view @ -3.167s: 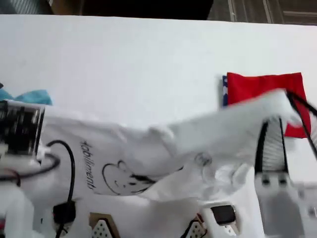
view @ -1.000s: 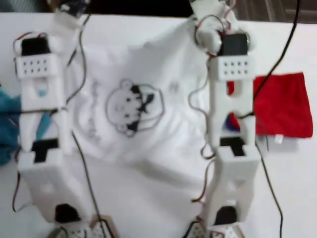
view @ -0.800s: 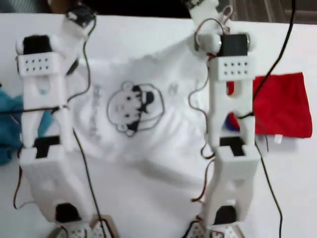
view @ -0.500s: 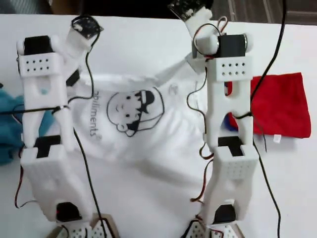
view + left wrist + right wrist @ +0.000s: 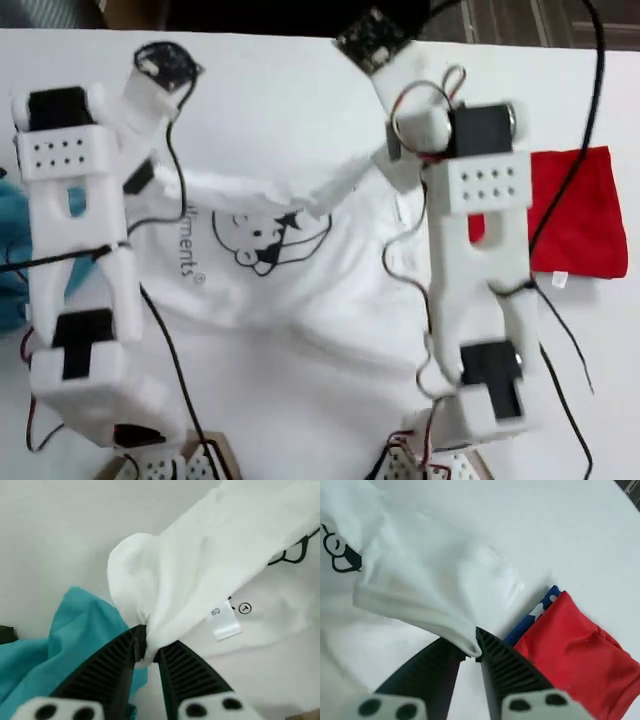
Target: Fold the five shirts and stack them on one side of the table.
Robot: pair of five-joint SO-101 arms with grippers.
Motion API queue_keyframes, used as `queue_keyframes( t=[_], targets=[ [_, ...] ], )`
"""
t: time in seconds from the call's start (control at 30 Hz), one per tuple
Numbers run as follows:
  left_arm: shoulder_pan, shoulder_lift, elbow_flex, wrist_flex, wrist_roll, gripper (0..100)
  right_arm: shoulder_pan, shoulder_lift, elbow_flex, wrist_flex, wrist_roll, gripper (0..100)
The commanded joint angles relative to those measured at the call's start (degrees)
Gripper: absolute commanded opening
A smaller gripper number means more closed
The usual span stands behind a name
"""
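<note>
Both my left tool (image 5: 148, 652) and right tool (image 5: 470, 652) are clenched on the far edge of the white shirt (image 5: 300, 290), whose body lies on the table (image 5: 280, 90) just beside the folded red shirt (image 5: 580, 215). I judge it light and limp (it sags between grips), so corners should hold best. My arms hide its sleeves.

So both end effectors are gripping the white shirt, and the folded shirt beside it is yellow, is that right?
Not quite: the folded shirt is red, not yellow, as the high view shows. The left end effector and right end effector do grip the white shirt.
</note>
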Motion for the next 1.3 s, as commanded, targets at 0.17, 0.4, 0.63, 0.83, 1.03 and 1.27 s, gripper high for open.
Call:
queue_keyframes(
  t=[0.17, 0.4, 0.63, 0.83, 1.03, 1.27],
  targets=[
    [-0.88, -20.48, 35.38, -15.03, -0.79, 3, 0.48, -19.65, 31.12, -10.59, 0.0, 2.2],
    [-2.29, -23.21, 52.44, -24.88, -0.44, 3, 4.62, -26.77, 54.68, -23.16, 0.09, 2.2],
    [-7.3, -23.74, 53.76, -24.7, -0.88, 3, 5.41, -31.34, 63.82, -24.92, 0.09, 2.2],
    [-9.85, -27.43, 56.57, -25.05, -3.34, 3, 5.41, -37.49, 69.01, -24.92, 0.09, 2.2],
    [-8.7, -27.69, 62.02, -27.34, -3.34, 3, 5.32, -42.15, 75.69, -25.1, 0.18, 2.2],
    [-8.79, -27.69, 64.84, -28.22, -3.43, 3, 5.41, -47.78, 77.98, -22.37, 0.18, 2.2]
  ],
)
